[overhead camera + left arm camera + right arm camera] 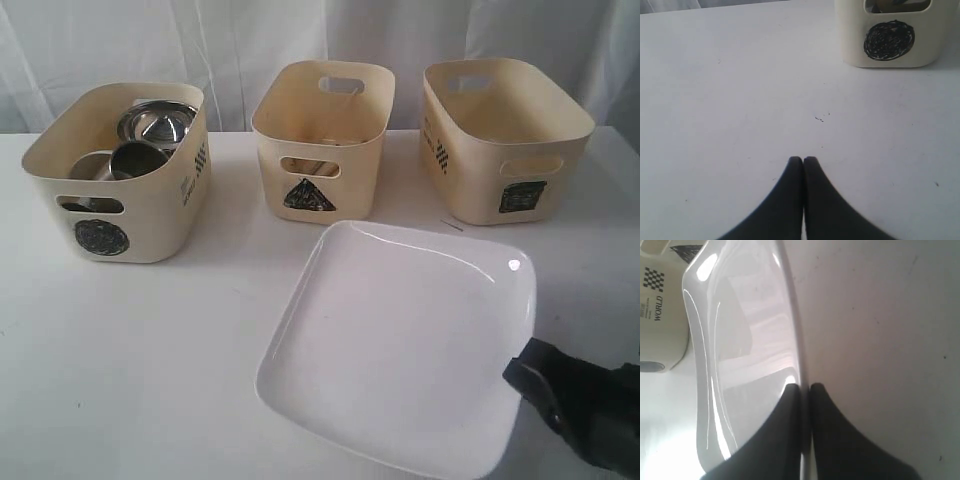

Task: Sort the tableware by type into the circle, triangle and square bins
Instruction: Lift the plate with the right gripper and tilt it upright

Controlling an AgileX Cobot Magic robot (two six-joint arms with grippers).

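White rounded-square plate (400,340), rim clamped in the right gripper (805,388); best lifted level toward the square bin (505,140) beyond it; left gripper (803,160) closed, empty.

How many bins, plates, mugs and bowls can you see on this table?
Bins: 3 (circle bin, triangle bin, square bin)
Plates: 1 (white plate)
Mugs: 2 (steel mugs)
Bowls: 1 (steel bowl)
Total: 7
The triangle bin's contents are too hidden to count.
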